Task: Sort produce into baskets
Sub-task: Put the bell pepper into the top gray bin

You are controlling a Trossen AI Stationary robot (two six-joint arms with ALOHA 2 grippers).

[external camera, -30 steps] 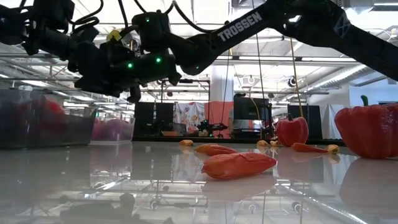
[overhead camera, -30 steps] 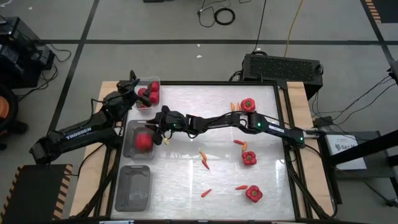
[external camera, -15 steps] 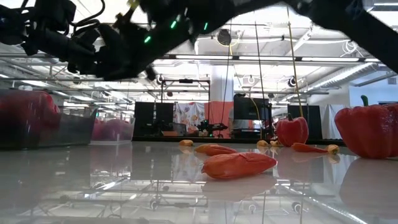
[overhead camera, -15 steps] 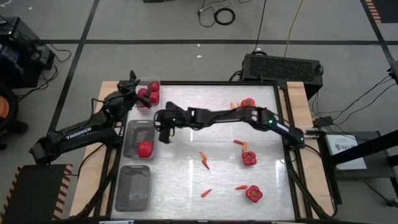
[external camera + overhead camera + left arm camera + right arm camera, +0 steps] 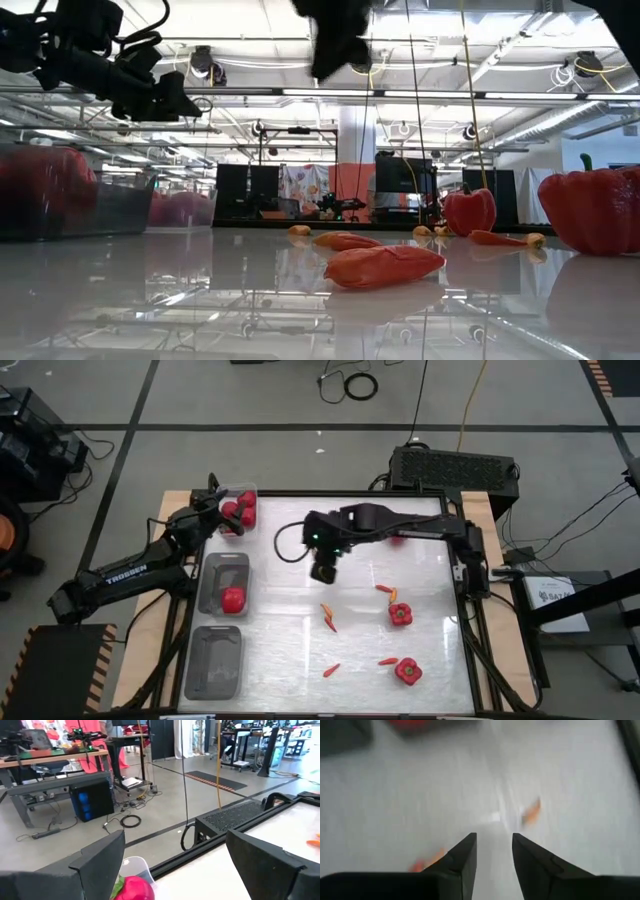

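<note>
My right gripper (image 5: 322, 573) hangs open and empty above the middle of the table; its wrist view (image 5: 494, 838) looks down on bare tabletop and blurred chilies. My left gripper (image 5: 214, 498) is open and empty, held above the small clear tray (image 5: 238, 510), which holds tomatoes (image 5: 135, 888). One red bell pepper (image 5: 233, 599) lies in the upper grey tray (image 5: 224, 568). The lower grey tray (image 5: 215, 660) holds nothing. On the table lie bell peppers (image 5: 400, 614) (image 5: 407, 672), a third (image 5: 398, 537) partly hidden by the right arm, and several chilies (image 5: 329, 617).
A black box (image 5: 455, 465) stands beyond the table's far right corner. Chilies lie scattered over the right half of the table (image 5: 388, 591) (image 5: 332, 670) (image 5: 388, 660). In the low view a chili (image 5: 385, 265) lies nearest, with bell peppers (image 5: 600, 210) at the right.
My right gripper has let go of the red bell pepper over the upper grey tray; the pepper now lies in the tray's near half. The gripper has then risen and swung toward the table's right, to above the middle.
</note>
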